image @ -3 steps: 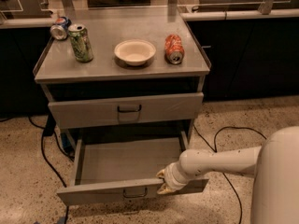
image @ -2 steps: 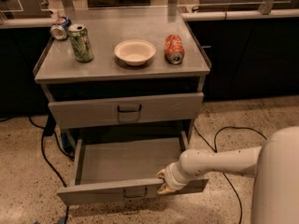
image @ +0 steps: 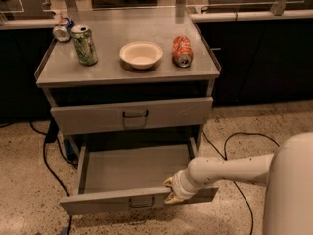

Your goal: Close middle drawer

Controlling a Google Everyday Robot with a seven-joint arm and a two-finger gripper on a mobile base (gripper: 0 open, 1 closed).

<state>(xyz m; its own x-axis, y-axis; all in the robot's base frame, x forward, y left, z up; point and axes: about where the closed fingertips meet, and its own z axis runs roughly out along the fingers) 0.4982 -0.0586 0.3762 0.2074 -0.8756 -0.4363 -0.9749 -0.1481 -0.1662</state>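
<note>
The middle drawer (image: 127,168) stands pulled out, its tray spreading left of the claw (image: 172,191). The claw sits against the front panel, just right of the handle (image: 142,203). It is about half open. The upper drawer (image: 98,117) is above it, and the arm (image: 230,169) stretches off right.

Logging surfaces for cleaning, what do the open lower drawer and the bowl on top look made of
The middle drawer looks like sheet metal, matte grey: thin flat walls, thin loop handle. The bowl seems ceramic or plastic, cream with a soft sheen; I cannot tell which. The claw sits at the drawer's front panel, right of the handle.
</note>
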